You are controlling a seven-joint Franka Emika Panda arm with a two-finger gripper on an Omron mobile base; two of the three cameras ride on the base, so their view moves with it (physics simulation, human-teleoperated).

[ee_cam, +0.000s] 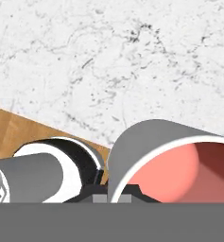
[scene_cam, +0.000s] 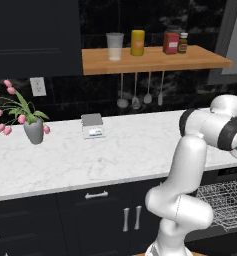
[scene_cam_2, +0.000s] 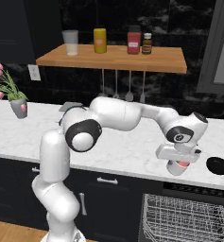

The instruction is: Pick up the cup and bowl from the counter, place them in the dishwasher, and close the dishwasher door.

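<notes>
We see the cup [scene_cam_2: 179,166], grey outside and pink inside, clamped in our gripper [scene_cam_2: 178,163] and held just above the marble bench [scene_cam_2: 132,151]. The black bowl [scene_cam_2: 218,165] sits on the bench just to the gripper's right. Below the gripper, the dishwasher [scene_cam_2: 184,220] shows its wire rack

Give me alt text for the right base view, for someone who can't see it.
A white robot arm reaches right over the counter, its tool shut on a grey cup with a pink inside, just above the marble. A black bowl sits to the cup's right, and the dishwasher below stands open, showing its wire rack.
</notes>
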